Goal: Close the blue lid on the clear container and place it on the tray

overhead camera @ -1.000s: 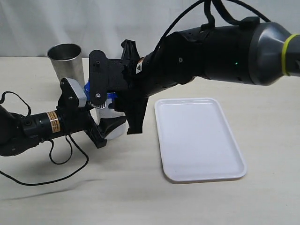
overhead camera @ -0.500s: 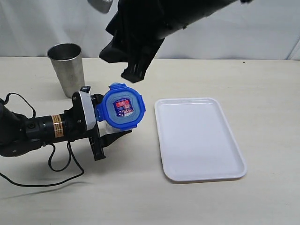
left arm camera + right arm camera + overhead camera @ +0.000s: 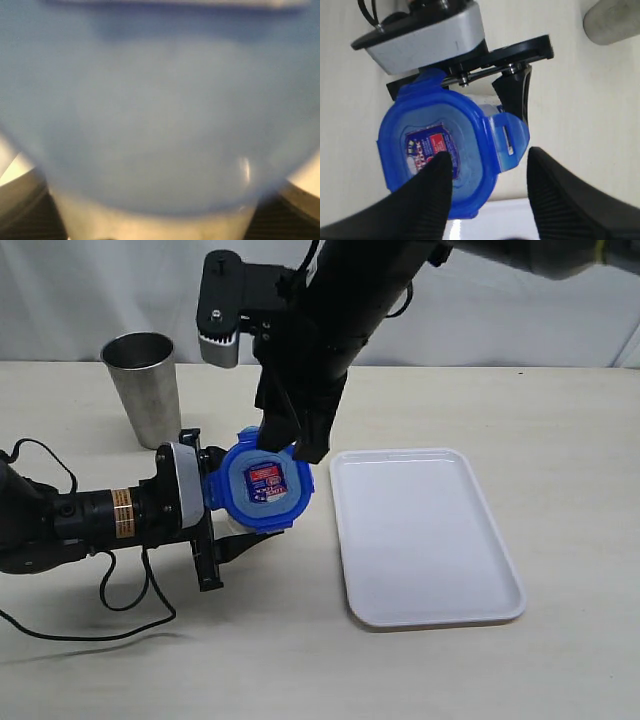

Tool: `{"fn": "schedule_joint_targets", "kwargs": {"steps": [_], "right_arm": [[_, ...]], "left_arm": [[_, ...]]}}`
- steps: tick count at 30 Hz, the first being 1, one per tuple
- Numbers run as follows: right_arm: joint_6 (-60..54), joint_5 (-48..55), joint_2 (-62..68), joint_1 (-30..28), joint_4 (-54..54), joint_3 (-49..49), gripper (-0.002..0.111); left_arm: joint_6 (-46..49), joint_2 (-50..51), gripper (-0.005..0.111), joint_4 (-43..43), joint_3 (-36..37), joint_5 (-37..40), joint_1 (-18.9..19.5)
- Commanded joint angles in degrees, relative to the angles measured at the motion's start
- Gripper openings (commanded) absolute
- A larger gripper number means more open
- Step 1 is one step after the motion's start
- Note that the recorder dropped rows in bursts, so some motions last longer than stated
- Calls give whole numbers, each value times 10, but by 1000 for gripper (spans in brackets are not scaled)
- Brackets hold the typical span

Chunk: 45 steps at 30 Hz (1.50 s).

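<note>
blue lid [image 3: 265,483] on clear container [image 3: 231,527], in left tool [image 3: 238,515], below right tool [image 3: 290,445]

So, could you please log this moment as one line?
left gripper: holds clear container | blue lid: on container | right gripper: open, astride one flap | tray: not yet loaded

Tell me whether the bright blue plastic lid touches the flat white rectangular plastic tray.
Apart. Exterior view shows bare table between the lid and tray.

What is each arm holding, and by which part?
The left gripper holds the clear container by its body, below the blue lid. The right gripper holds nothing; its fingers stand open over the lid.
</note>
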Motion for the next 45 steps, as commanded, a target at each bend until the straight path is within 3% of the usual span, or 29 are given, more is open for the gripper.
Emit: {"fn": "schedule_joint_targets", "kwargs": {"steps": [1, 15, 23, 28, 45], "right_arm": [[-23, -20, 20, -1, -8, -4, 45], [-43, 41, 68, -1, 3, -4, 45], [-31, 57, 87, -1, -3, -4, 40], [-18, 57, 100, -1, -24, -4, 30], [-20, 57, 128, -1, -36, -4, 24]], "left_arm": [[-1, 0, 0, -2, 2, -16, -1], [-1, 0, 0, -4, 2, -19, -1], [-5, 0, 0, -4, 2, -23, -1], [-30, 0, 0, -4, 2, -23, -1], [-64, 0, 0, -15, 2, -23, -1]]}}
